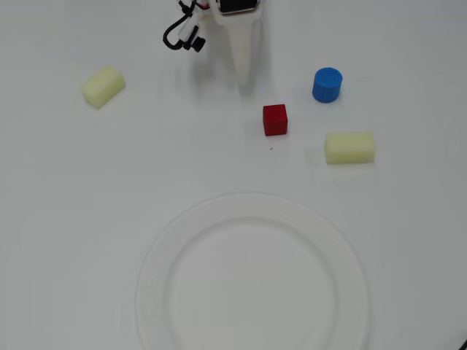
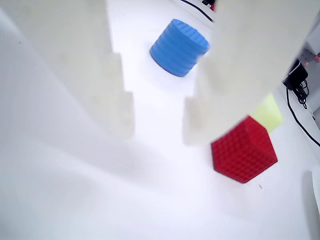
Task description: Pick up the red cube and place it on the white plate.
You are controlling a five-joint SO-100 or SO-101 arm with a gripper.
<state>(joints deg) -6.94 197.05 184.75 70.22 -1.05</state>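
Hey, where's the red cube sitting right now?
In the overhead view the red cube sits on the table right of centre, above the white plate, between the gripper and a pale yellow block.

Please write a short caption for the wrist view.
Nearly closed gripper hovering beside the red cube, with the blue cylinder behind.

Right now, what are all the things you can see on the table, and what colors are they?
red cube: 1, bright red, middle of the overhead view, just above the plate.
blue cylinder: 1, blue, upper right of the cube.
pale yellow blocks: 2, one at far left, one right of the cube.
white plate: 1, white, bottom centre, nothing on it.
table: 1, white.
gripper: 1, whitish, nearly closed, holding nothing; the cube sits just outside one finger in the wrist view.
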